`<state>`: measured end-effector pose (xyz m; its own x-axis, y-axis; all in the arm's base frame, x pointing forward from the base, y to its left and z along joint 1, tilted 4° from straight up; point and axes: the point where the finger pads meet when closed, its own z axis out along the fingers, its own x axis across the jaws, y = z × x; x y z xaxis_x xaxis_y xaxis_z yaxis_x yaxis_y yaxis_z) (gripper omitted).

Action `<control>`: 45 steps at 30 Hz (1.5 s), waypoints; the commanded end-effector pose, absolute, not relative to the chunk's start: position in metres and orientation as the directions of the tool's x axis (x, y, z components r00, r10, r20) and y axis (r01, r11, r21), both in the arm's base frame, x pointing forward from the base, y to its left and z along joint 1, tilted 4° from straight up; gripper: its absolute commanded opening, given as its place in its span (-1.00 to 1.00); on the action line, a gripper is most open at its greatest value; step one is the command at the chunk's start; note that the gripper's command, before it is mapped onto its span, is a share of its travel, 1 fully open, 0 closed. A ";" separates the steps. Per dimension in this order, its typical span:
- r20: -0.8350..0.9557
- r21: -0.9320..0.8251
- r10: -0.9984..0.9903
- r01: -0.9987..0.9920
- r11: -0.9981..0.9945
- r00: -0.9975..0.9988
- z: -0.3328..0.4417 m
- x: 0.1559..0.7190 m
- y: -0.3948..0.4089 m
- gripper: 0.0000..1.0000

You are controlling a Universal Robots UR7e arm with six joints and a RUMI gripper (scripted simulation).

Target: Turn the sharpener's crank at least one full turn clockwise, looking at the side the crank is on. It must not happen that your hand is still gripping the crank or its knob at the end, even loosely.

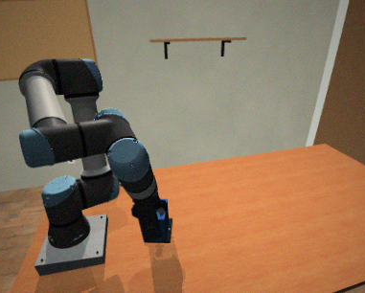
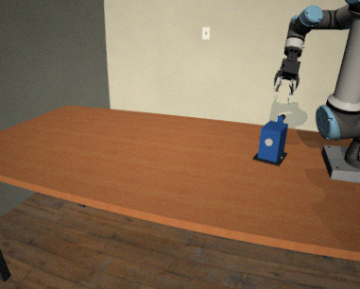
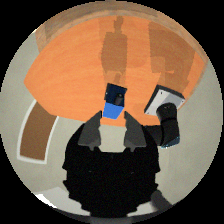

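Small blue box-shaped sharpener (image 2: 272, 143) standing upright on a thin dark base plate, on the orange wooden table top (image 2: 143, 161), right of centre in the exterior view and just left of the arm's grey square base plate (image 2: 338, 177). Pale round spot on the blue face turned toward the exterior camera; small dark crank stub (image 2: 281, 116) poking up at the top rear corner. In the top view, lower middle of the frame, mostly hidden behind the dark forearm, only a blue sliver (image 1: 164, 222) showing.

Black two-jaw gripper (image 2: 286, 87) hanging in the upper right of the exterior view, pointing down, well above the sharpener and apart from it. Fingers partly spread, nothing between them, pale wall visible through the gap. Grey shadow of the gripper cast on the wall just above the crank.

In the wrist view, two dark fingers at lower centre, sharpener (image 3: 113, 102) seen from above between and beyond the tips, grey base plate (image 3: 172, 97) to its right.

Cream wall behind, with a small white wall switch plate (image 2: 206, 33) upper centre in the exterior view and a thin wooden wall shelf (image 1: 197, 40) on black brackets at upper centre in the top view.
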<state>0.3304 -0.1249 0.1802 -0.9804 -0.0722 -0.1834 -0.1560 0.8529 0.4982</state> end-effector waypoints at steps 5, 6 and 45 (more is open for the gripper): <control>-0.074 0.534 0.137 0.077 0.842 -0.988 0.176 0.313 -0.155 -0.36; -0.062 0.536 0.159 0.101 0.838 -0.985 0.176 0.312 -0.158 -0.36; -0.062 0.536 0.159 0.101 0.838 -0.985 0.137 0.318 -0.134 -0.36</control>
<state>0.3179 -0.1333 0.1369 -0.9855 0.1587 -0.0609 0.1017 0.8374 0.5370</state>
